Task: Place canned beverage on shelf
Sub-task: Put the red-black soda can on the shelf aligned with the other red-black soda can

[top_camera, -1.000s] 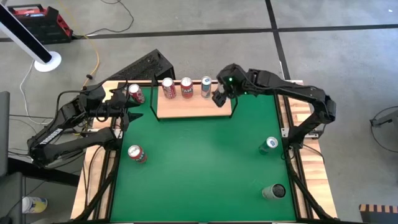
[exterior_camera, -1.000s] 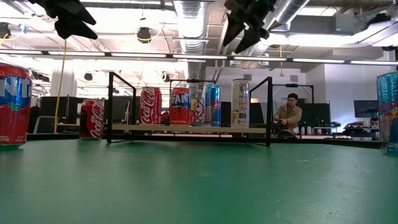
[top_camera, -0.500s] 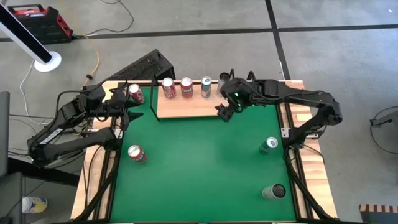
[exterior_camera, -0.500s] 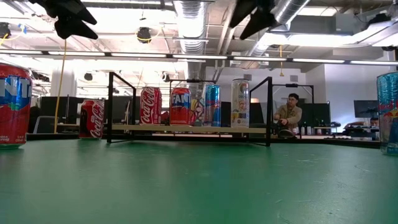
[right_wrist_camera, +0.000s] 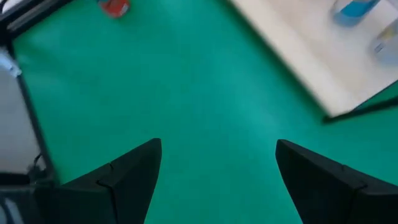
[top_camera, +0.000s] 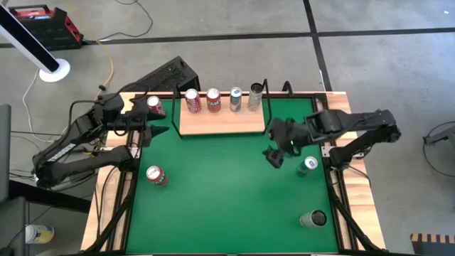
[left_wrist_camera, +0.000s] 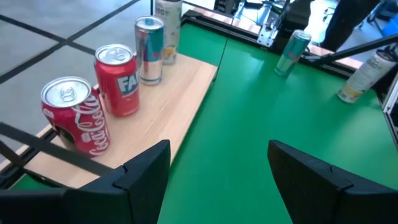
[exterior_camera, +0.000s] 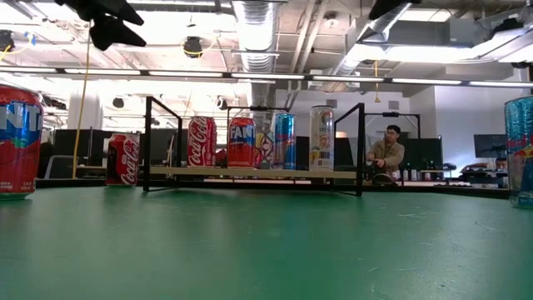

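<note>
The shelf (top_camera: 220,122), a pale-wood board with a black wire frame, lies at the table's far edge. Several cans stand upright on their bases along its far side: a red cola can (top_camera: 191,99), a red Fanta can (top_camera: 213,99), a blue-silver can (top_camera: 235,98) and a tall white can (top_camera: 254,96). They also show in the left wrist view, with the cola can (left_wrist_camera: 74,115) nearest. My right gripper (top_camera: 274,155) hangs open and empty over the green mat, near and right of the shelf. My left gripper (top_camera: 151,132) is open and empty, left of the shelf.
A red can (top_camera: 155,107) stands left of the shelf. Another red can (top_camera: 156,175) stands on the mat's left side. A teal can (top_camera: 307,166) stands at the right, just beside my right gripper. A can (top_camera: 313,219) stands upright at the near right. The mat's middle is bare.
My right gripper has drawn back from the shelf's right end, rising and going toward the table's near and right edges. It now hangs over the mat beside the teal can. The white can stays standing on the shelf. My left gripper has shifted slightly toward the shelf.
</note>
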### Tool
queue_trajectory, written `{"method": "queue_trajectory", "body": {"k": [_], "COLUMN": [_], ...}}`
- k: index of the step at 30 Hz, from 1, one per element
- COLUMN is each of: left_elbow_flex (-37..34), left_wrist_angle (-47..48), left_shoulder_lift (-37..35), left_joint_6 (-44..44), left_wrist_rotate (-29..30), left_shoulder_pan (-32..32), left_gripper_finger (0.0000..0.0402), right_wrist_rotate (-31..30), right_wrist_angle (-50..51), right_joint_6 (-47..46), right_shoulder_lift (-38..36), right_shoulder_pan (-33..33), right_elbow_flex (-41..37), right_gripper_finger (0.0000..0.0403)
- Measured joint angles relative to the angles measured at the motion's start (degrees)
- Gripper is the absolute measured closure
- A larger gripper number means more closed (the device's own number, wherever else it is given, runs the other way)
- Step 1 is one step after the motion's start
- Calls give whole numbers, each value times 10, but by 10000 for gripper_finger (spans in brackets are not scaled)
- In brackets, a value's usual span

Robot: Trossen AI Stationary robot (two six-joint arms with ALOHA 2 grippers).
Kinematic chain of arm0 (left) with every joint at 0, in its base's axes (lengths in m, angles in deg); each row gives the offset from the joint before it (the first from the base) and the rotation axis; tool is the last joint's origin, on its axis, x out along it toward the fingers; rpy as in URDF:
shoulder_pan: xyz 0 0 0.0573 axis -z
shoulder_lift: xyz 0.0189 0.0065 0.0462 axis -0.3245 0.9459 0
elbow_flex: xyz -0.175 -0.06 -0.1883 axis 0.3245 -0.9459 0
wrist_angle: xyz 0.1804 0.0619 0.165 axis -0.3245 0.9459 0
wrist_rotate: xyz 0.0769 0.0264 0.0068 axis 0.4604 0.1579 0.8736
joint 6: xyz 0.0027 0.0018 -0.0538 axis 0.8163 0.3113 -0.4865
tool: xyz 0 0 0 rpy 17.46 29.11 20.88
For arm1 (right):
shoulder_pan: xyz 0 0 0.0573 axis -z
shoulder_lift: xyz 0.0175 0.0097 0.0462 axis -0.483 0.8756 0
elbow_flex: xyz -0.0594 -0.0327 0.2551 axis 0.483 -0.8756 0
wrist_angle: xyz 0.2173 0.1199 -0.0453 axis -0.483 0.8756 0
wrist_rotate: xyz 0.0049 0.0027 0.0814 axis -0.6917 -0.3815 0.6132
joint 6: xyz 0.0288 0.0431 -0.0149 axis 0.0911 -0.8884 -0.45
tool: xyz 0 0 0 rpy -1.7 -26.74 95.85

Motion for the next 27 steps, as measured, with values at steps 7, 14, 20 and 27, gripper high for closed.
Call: {"method": "queue_trajectory", "body": {"k": [7, 14, 20, 27], "left_elbow_flex": [0, 0, 0, 0], "left_wrist_angle": [-14, 1, 8, 34], "left_shoulder_lift": [42, 71, 68, 67], "left_joint_6": [20, 21, -11, -57], "left_wrist_rotate": [-31, -16, 107, 184], "left_shoulder_pan": [0, 0, 0, -6], "left_gripper_finger": [148, 148, 148, 148], "right_wrist_rotate": [-16, -21, -33, -34], "right_wrist_angle": [23, 9, -1, -8], "right_joint_6": [-86, -97, -86, -57], "right_shoulder_lift": [13, 24, 34, 40], "right_shoulder_pan": [-68, -100, -101, -82], "right_elbow_flex": [0, 0, 0, 0], "right_gripper_finger": [62, 62, 62, 62]}}
